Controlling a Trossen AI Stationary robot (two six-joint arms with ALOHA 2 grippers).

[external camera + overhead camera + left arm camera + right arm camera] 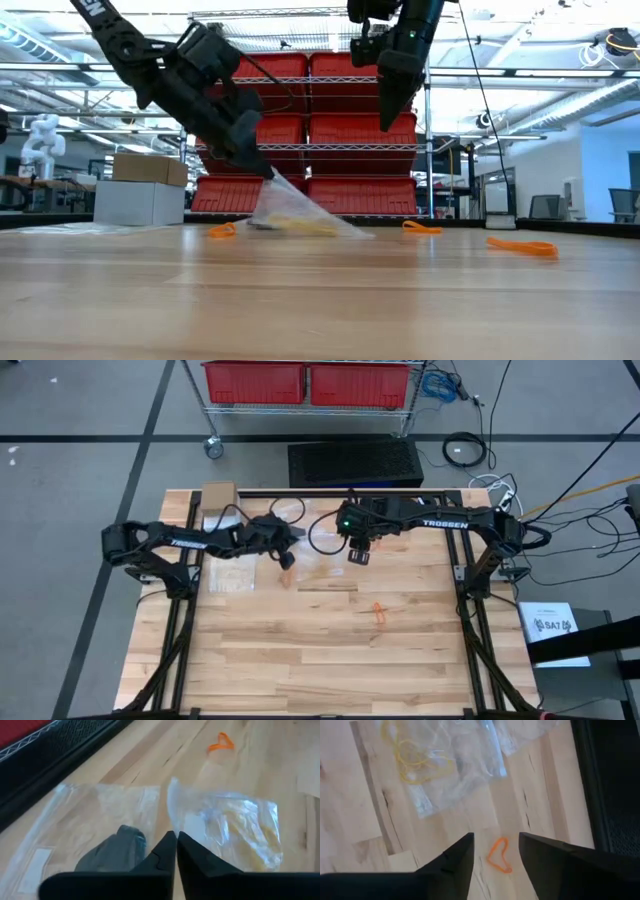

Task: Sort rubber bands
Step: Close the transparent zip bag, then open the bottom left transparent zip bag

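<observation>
right hand (495, 852) open above orange rubber band (499, 855), left hand (176, 851) pinched shut

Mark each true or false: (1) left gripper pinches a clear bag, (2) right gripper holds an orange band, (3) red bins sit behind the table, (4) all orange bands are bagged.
1. True: the left gripper is shut on a clear bag.
2. False: the right gripper is open above an orange band lying on the table.
3. True: red bins.
4. False: another orange band lies loose.
</observation>
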